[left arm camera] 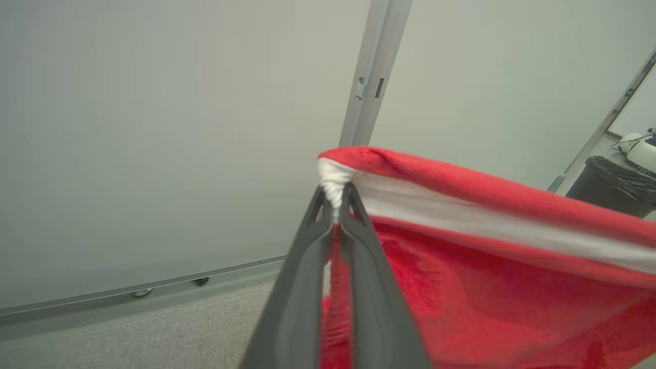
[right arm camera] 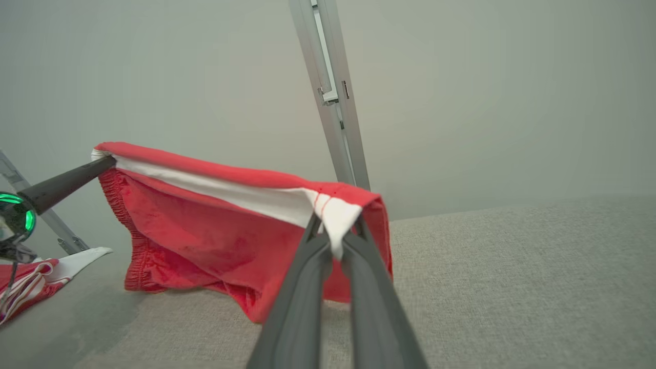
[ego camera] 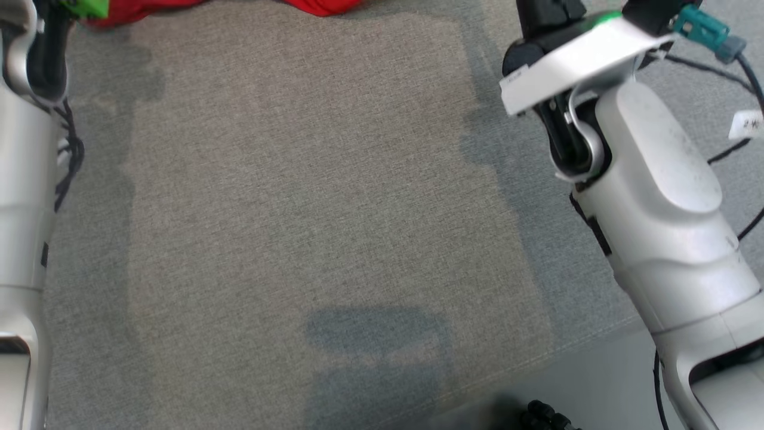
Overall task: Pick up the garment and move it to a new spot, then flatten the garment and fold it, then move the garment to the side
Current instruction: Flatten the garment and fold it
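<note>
tabletop: grey cloth | garment: red, hangs stretched over far part, hem touching cloth; likely light, limp, sags freely; grip best at white band corners | left jaws: clamped on one corner | right jaws: clamped on other

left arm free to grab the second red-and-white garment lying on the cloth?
Probably not as is: the left gripper is shut on a corner of the red shorts, which the right gripper also holds. The second garment lies apart.
</note>
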`<state>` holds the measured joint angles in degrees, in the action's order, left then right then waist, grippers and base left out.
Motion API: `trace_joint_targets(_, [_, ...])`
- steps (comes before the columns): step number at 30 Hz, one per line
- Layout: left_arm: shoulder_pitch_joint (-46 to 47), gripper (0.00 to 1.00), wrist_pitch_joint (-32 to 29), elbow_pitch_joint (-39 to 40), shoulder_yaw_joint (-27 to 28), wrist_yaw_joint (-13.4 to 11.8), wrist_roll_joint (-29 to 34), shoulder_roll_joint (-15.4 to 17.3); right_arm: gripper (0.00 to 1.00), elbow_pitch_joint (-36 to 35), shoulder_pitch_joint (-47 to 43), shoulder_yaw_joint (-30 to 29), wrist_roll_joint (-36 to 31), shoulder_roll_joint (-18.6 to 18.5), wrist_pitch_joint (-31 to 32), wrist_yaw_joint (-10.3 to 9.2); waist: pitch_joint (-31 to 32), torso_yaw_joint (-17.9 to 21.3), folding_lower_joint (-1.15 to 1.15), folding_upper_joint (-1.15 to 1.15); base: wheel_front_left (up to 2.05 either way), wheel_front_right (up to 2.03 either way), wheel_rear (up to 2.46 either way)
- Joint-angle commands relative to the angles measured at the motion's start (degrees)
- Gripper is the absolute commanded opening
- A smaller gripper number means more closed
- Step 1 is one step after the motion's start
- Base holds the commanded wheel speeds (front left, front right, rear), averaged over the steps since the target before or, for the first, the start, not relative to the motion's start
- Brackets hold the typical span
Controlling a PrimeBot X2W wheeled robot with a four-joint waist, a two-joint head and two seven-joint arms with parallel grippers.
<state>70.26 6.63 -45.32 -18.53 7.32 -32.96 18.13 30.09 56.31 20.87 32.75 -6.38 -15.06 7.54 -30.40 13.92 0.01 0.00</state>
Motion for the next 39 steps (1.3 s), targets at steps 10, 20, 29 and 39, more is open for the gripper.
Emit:
trace_joint_targets(10, [-18.5,0.0,3.7,16.6,-3.1,0.2,-10.2,5.3,0.0,-11.1,-14.9,-0.1,1.3,-4.0,-0.2,-0.09,4.3,-3.0,-0.01,0.0,0.0,0.0,0.0])
trace_joint_targets(20, [-44.0,0.0,7.4,31.8,-1.1,-4.9,-13.5,4.8,0.0,-16.5,-28.2,-3.2,-1.2,-7.0,-0.2,-0.1,9.5,-6.9,-0.01,0.0,0.0,0.0,0.0])
trace_joint_targets(29, [-60.2,0.0,8.7,36.8,0.3,-8.0,-12.3,-0.7,0.0,-21.0,-43.2,-9.1,-2.8,-7.0,-0.2,-0.16,15.1,-9.3,-0.01,0.0,0.0,0.0,0.0])
trace_joint_targets(39, [-70.8,0.0,8.8,40.3,4.1,-6.9,-7.5,-6.7,0.0,-26.2,-56.7,-12.3,-3.9,-5.1,-0.2,-0.17,21.4,-8.5,-0.01,0.0,0.0,0.0,0.0])
